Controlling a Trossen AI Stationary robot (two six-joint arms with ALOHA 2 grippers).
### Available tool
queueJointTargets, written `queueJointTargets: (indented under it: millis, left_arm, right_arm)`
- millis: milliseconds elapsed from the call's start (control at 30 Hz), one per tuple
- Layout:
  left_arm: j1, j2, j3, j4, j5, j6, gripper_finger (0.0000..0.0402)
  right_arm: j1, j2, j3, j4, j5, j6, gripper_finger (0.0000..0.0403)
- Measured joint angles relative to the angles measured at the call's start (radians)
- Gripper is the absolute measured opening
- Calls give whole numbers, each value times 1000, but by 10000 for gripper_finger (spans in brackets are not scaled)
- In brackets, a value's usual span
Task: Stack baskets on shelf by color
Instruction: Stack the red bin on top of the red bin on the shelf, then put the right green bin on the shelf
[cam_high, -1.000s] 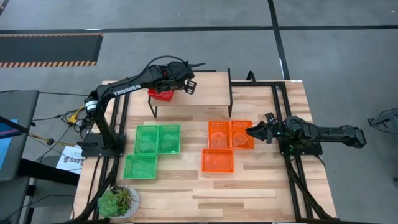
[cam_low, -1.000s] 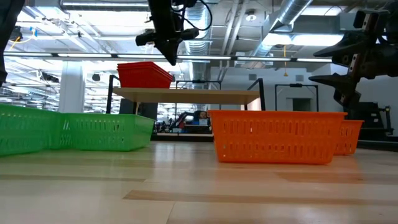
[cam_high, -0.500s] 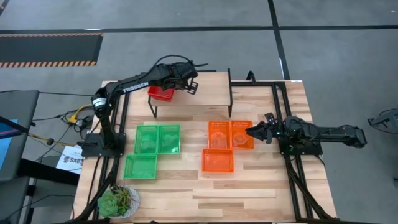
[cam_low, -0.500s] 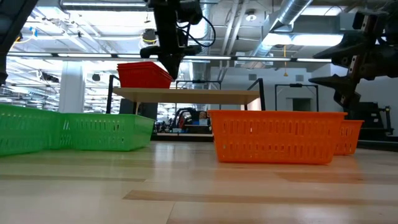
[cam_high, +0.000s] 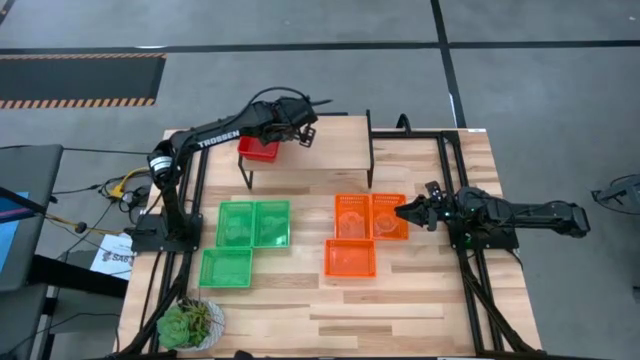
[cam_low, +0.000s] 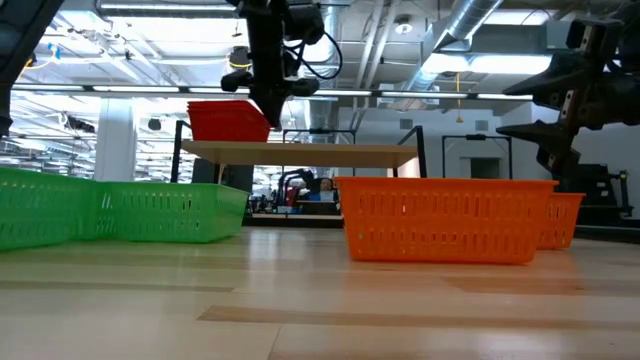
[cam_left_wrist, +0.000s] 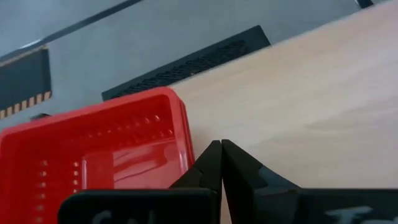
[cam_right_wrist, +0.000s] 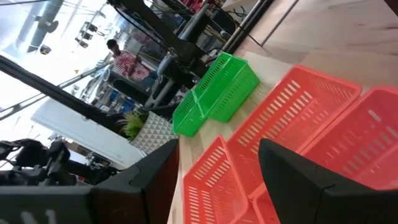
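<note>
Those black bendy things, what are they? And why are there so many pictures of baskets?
They are two robot arms, each ending in a two-finger pincher. Four cameras look at once: one from above, one level with the table, one on each wrist. On the table lie three green baskets and three orange baskets. Red baskets sit stacked on the little wooden shelf. The left gripper is shut, empty, right beside the red ones. The right gripper is open, holding nothing, waiting over the orange ones.

The left end effector (cam_left_wrist: 221, 163), fingers pressed together, hovers beside the red basket (cam_left_wrist: 99, 163) on the shelf (cam_left_wrist: 311, 99).
</note>
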Motion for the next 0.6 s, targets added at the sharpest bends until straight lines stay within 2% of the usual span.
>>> queueJointTargets:
  millis: [433, 600]
  left_arm:
    - [15, 0, 0, -1, -40, 6, 0]
    - [4, 0, 50, -2, 38, 18, 0]
  right_arm:
    - [0, 0, 0, 0, -1, 2, 244]
    - [0, 0, 0, 0, -1, 2, 244]
